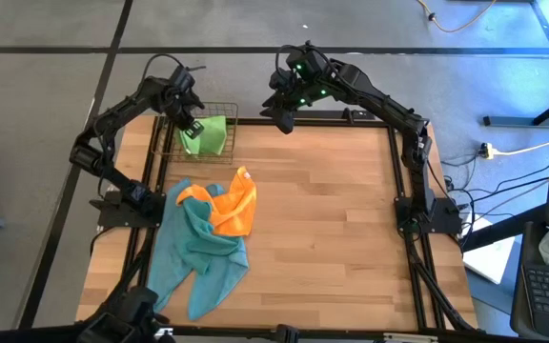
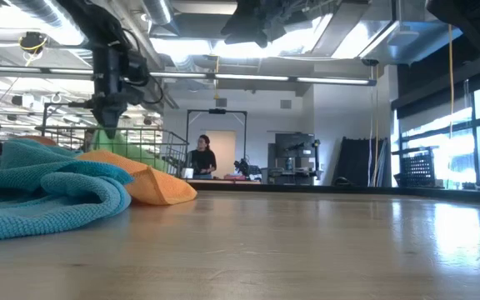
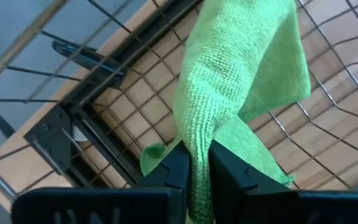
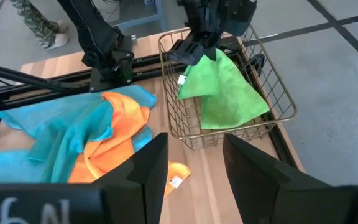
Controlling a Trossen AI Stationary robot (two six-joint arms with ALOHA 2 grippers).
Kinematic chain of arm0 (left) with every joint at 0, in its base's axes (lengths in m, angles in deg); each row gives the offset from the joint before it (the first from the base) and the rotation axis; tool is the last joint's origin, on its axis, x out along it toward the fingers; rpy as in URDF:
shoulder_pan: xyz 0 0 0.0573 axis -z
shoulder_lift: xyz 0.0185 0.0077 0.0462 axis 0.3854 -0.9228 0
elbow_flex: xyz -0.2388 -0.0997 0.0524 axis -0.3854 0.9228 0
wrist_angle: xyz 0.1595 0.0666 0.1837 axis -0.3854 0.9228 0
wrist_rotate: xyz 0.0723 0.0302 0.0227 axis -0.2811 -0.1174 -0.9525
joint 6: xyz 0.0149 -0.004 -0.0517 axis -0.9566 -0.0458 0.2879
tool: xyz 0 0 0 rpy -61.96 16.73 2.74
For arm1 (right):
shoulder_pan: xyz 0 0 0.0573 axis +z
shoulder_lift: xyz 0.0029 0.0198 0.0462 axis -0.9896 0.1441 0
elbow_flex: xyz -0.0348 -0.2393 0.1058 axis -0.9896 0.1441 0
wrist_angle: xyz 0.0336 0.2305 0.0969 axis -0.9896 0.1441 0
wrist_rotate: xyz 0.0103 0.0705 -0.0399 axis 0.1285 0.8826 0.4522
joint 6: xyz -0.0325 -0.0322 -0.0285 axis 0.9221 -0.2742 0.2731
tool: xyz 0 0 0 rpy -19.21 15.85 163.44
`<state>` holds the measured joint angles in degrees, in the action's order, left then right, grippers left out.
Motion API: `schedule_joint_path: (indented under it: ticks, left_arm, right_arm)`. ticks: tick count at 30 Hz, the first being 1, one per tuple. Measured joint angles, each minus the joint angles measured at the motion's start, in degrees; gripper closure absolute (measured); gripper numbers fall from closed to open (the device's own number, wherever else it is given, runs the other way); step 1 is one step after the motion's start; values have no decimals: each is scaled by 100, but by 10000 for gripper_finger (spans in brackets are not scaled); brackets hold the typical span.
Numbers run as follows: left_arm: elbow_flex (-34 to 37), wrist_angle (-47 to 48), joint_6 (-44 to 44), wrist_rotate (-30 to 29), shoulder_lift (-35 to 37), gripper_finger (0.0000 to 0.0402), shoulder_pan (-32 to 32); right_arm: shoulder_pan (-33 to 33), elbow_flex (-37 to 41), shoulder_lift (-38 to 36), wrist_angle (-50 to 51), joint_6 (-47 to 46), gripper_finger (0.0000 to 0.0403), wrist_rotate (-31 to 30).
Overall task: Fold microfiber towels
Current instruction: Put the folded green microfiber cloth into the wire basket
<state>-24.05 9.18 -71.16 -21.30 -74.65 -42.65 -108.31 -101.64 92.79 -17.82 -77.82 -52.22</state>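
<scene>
High view: we log the left gripper [image 1: 191, 129] over the wire basket [image 1: 225, 112], pinching the lime green towel [image 1: 208, 136]; the orange towel [image 1: 233, 205] and teal towels [image 1: 198, 255] lie heaped on the table [image 1: 332, 229].

Left wrist view: fingers clamp the cloth to drop it in.

Right wrist view: the right gripper [image 4: 194, 163] waits, partly open.

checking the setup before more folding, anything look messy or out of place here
Yes. The teal towels and orange towel lie in one crumpled, overlapping heap. The left gripper holds the green towel over the wire basket.
</scene>
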Motion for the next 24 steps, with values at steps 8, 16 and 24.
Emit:
schedule_joint_path:
  ticks: [8, 16, 24]
  left_arm:
    - [0, -60, -38, -40, -1, 309, -4]
    - [-1, -33, -2, -211, 95, 274, 13]
    - [-2, -267, -21, 22, 204, 277, 258]
  right_arm:
    - [0, 0, 2, 0, -11, 247, 4]
    - [0, 0, 2, 0, -7, 247, 6]
    - [0, 0, 2, 2, 4, 247, 6]
